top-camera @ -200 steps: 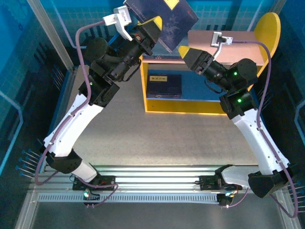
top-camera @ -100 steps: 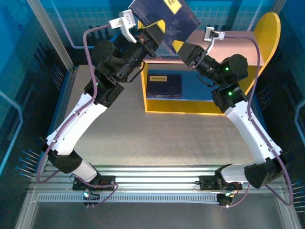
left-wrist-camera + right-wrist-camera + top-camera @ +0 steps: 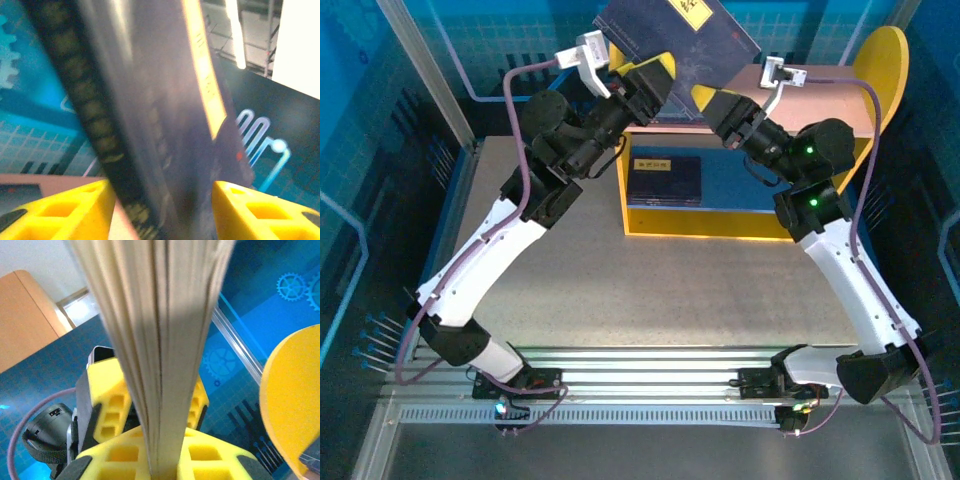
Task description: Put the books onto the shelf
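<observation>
Top view, 11 o'clock: left claw [image 3: 660, 78] on the 8 o'clock edge of the raised book [image 3: 682, 38]. Wrist view: jaws parted, yellow fingers [image 3: 65, 210] either side of the blurred navy cover; touching or not, cannot tell. Raised book tilted in the air at 12 o'clock, over the far left corner of the shelf [image 3: 720, 224]. At 6 o'clock of it, second book [image 3: 665, 178] flat on the blue lower board [image 3: 730, 190], left part. Right claw [image 3: 708, 98] at 5 o'clock of the raised book, clamped tight on its page edge [image 3: 160, 340].
</observation>
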Robot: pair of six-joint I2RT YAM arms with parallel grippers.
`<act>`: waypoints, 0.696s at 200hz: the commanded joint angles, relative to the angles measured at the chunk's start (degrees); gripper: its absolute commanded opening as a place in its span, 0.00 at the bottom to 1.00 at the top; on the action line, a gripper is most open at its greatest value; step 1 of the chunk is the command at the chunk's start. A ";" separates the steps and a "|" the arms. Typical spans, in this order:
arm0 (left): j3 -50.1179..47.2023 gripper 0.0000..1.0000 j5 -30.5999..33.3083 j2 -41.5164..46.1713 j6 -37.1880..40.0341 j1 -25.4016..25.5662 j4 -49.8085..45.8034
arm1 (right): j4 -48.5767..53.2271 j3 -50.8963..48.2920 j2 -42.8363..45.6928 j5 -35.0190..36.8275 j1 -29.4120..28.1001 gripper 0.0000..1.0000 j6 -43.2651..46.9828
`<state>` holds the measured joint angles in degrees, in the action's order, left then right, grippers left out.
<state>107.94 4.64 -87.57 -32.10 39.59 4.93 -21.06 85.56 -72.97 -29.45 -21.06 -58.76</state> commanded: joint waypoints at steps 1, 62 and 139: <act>-2.70 0.59 4.15 5.55 3.94 0.09 -3.92 | 2.08 0.48 2.59 -2.63 3.04 0.12 3.20; -4.19 0.65 3.72 14.95 8.89 -5.20 -26.90 | 23.71 7.35 3.40 -15.59 11.67 0.12 13.88; -2.86 0.65 -22.22 17.78 10.01 -15.60 -46.82 | 40.79 10.41 1.42 -34.42 16.85 0.13 24.62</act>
<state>106.50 -6.68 -70.63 -23.53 24.82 -36.56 14.00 95.37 -70.87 -55.81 -5.04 -39.90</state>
